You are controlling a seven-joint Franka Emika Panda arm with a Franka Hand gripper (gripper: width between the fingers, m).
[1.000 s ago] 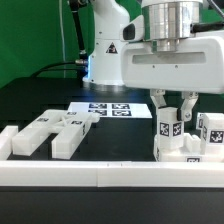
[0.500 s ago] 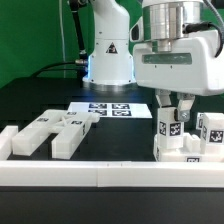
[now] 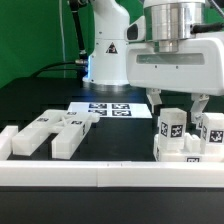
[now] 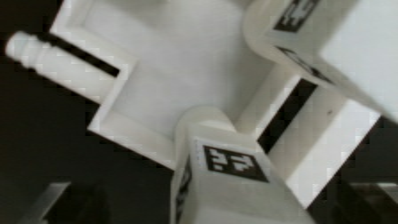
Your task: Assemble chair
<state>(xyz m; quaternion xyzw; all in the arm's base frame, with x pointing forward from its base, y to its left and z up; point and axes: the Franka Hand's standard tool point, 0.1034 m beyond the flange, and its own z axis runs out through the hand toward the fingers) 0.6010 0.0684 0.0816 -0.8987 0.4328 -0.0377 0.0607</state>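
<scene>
No words or numbers can be read, only black-and-white square tags (image 3: pixel 171 127) on the chair pieces (image 3: pixel 170 150) and the marker board (image 3: pixel 105 109).

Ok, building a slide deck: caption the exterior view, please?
Open hand hovers over an upright tagged chair piece; other white parts lie toward the exterior view's left.

- On the desk (image 3: pixel 40 100) you have loose chair pieces (image 3: pixel 55 135) grouped at the exterior view's left, just behind the front rail (image 3: pixel 100 172).
- The marker board (image 3: pixel 105 108) lies flat behind them, toward the middle, before the arm's base (image 3: pixel 105 55).
- At the exterior view's right the partly built chair (image 3: pixel 175 150) stands behind the rail, and an upright piece (image 3: pixel 170 127) rises from it.
- The pincer (image 3: pixel 177 103) hangs over that upright piece, one finger on each side, apart from it.
</scene>
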